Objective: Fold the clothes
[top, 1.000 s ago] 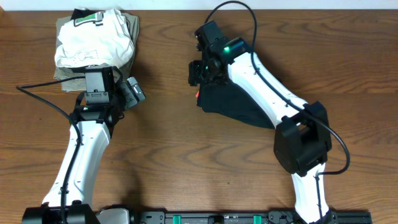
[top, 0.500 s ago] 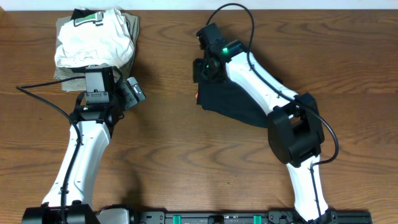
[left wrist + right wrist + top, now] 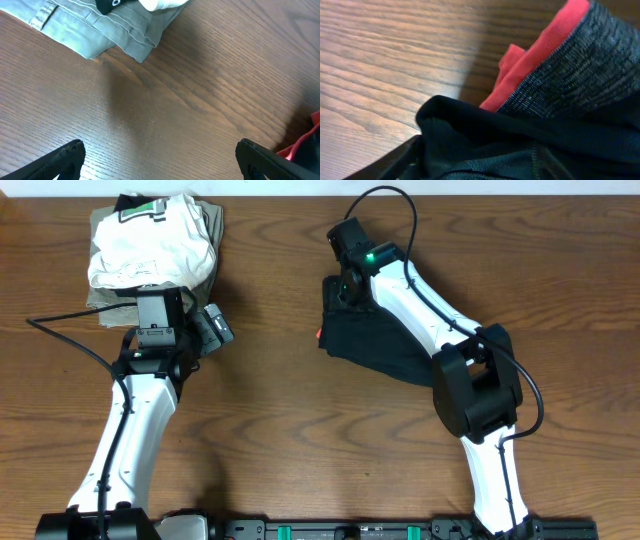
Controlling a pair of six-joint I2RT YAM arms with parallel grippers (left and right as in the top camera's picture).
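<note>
The black pants [image 3: 375, 345] lie bunched on the table at centre right, with a bit of red inside showing at their left edge. My right gripper [image 3: 335, 290] is at their upper left corner, partly open on the black fabric. In the right wrist view, black cloth [image 3: 520, 150] fills the space between the jaws [image 3: 485, 167], with the grey waistband [image 3: 580, 70] and its red lining [image 3: 545, 45] just beyond. My left gripper [image 3: 215, 328] is open and empty, raised over bare wood [image 3: 160, 160]. The pants' red edge shows in the left wrist view [image 3: 305, 142].
A white garment with black trim [image 3: 150, 250] lies on a folded olive-khaki garment [image 3: 215, 225] at the back left, just behind my left gripper. The olive garment's corner [image 3: 100, 25] shows in the left wrist view. A black cable [image 3: 60, 335] runs left of the left arm.
My right gripper has moved right and slightly back, coming down at the pants' upper left corner. The left arm has not moved.
</note>
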